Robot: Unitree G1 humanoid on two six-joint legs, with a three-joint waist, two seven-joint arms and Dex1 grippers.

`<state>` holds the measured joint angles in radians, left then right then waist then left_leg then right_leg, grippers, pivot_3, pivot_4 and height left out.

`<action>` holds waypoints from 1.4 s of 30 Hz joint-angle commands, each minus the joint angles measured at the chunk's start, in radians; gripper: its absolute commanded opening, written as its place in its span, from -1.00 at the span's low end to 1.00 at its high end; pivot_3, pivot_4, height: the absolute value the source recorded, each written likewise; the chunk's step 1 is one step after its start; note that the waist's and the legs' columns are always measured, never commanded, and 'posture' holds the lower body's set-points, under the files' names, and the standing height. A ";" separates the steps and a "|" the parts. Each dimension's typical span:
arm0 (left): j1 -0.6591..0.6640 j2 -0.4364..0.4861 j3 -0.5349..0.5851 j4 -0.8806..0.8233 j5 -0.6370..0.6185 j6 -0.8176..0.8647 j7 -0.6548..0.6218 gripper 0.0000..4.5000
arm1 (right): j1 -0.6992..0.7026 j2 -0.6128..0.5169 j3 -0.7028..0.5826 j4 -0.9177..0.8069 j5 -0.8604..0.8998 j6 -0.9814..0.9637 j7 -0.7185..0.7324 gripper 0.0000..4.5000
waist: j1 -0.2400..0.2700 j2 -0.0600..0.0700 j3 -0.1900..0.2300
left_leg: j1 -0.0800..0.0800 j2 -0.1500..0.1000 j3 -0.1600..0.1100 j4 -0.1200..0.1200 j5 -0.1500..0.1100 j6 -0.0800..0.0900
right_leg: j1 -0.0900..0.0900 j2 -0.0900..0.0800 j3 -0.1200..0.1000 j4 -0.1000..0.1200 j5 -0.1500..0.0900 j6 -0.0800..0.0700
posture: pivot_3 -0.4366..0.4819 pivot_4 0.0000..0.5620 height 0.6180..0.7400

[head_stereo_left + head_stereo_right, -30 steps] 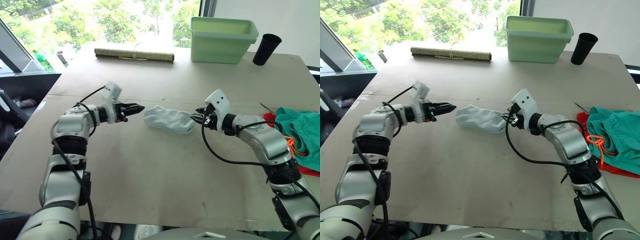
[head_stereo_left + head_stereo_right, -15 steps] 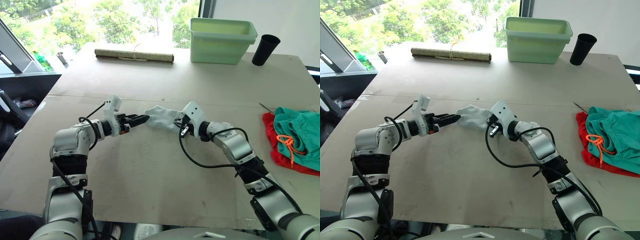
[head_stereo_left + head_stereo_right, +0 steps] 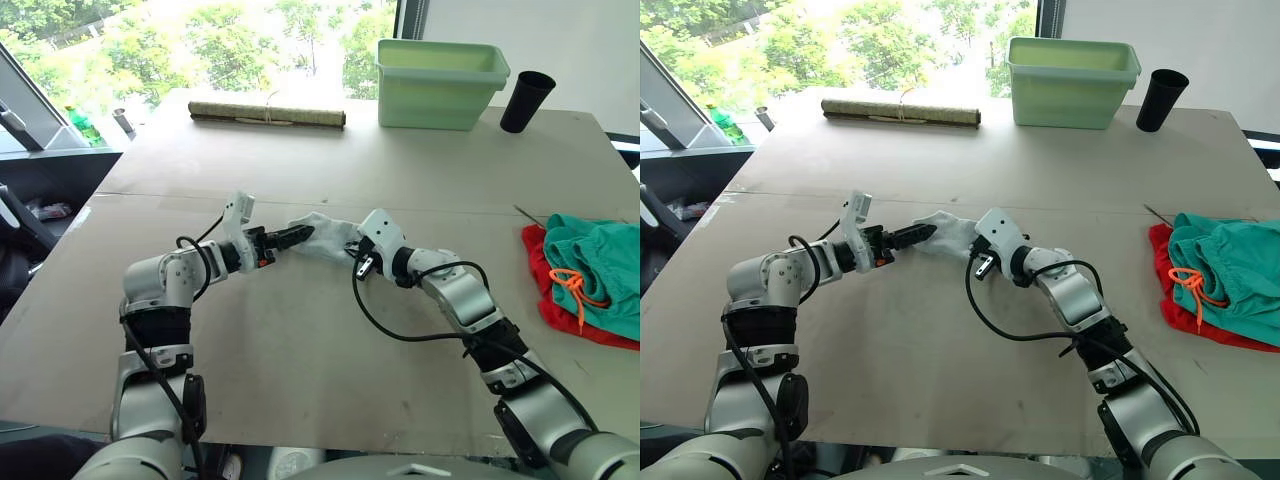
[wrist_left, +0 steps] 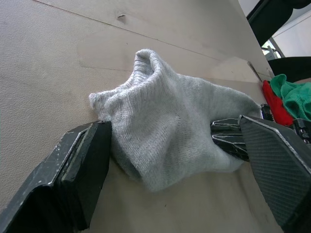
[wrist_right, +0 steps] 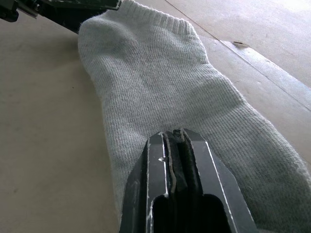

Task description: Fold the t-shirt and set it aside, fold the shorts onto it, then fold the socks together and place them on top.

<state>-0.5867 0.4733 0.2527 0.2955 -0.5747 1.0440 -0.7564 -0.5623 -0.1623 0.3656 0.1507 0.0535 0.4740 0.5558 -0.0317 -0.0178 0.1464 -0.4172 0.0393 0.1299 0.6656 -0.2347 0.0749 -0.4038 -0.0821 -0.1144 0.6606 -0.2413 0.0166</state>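
The light grey socks (image 3: 326, 231) lie bunched in the middle of the table. My left gripper (image 3: 298, 236) is open, one finger (image 4: 77, 170) on each side of the socks' cuff end (image 4: 146, 63). My right gripper (image 5: 175, 135) is shut on the socks, pinching the fabric near the middle, and it sits close to the left one (image 3: 351, 248). At the table's right edge the teal shorts (image 3: 603, 262) with an orange drawstring (image 3: 570, 288) lie on top of the red t-shirt (image 3: 538, 262), well away from both grippers.
At the back of the table (image 3: 300, 380) stand a pale green bin (image 3: 440, 82) and a black cup (image 3: 525, 101). A rolled mat (image 3: 267, 113) lies at the back left. Bare tabletop stretches between the socks and the shorts.
My right gripper moved left and down over the socks and shut on them. My left gripper opened and moved right until its fingers straddle the cuff end.
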 commanded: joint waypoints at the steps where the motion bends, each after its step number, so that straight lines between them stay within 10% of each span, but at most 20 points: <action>1: -0.033 0.002 0.005 0.028 -0.036 0.008 -0.033 0.99 | 0.024 0.005 -0.004 -0.043 -0.004 0.021 -0.001 -1.00 | 0.000 0.000 0.000 | 0.000 0.000 0.000 0.000 0.000 0.000 | 0.000 0.000 0.000 0.000 0.000 0.000 | -0.05 -0.47 1.00; 25: -0.097 -0.050 -0.223 -0.088 -0.095 -0.020 -0.286 0.99 | 0.092 -0.006 -0.037 -0.110 -0.012 0.054 -0.013 -1.00 | -0.003 0.001 0.001 | 0.000 -0.001 0.001 -0.002 -0.002 -0.004 | 0.000 -0.003 -0.001 -0.001 0.000 0.000 | -0.05 -0.47 1.00; 36: -0.140 -0.082 0.014 0.032 -0.158 -0.108 -0.105 0.99 | 0.103 -0.015 -0.044 -0.113 -0.012 0.057 -0.024 -1.00 | -0.002 0.001 0.001 | 0.000 -0.001 0.000 -0.003 0.000 0.000 | 0.000 -0.003 -0.001 -0.002 0.000 0.000 | -0.05 -0.47 1.00; 42: -0.084 -0.048 -0.141 0.068 -0.020 -0.169 -0.145 0.99 | 0.095 -0.011 -0.044 -0.109 -0.007 0.059 -0.020 -1.00 | 0.000 0.000 0.001 | 0.001 -0.002 0.001 -0.006 0.000 0.000 | 0.000 -0.003 -0.001 -0.003 0.000 0.000 | -0.05 -0.47 1.00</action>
<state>-0.6618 0.4432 0.1399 0.3704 -0.5888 0.8737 -0.8668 -0.4740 -0.1679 0.3321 0.0428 0.0474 0.5200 0.5386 -0.0319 -0.0174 0.1472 -0.4163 0.0372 0.1311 0.6596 -0.2347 0.0750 -0.4041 -0.0856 -0.1155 0.6573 -0.2414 0.0168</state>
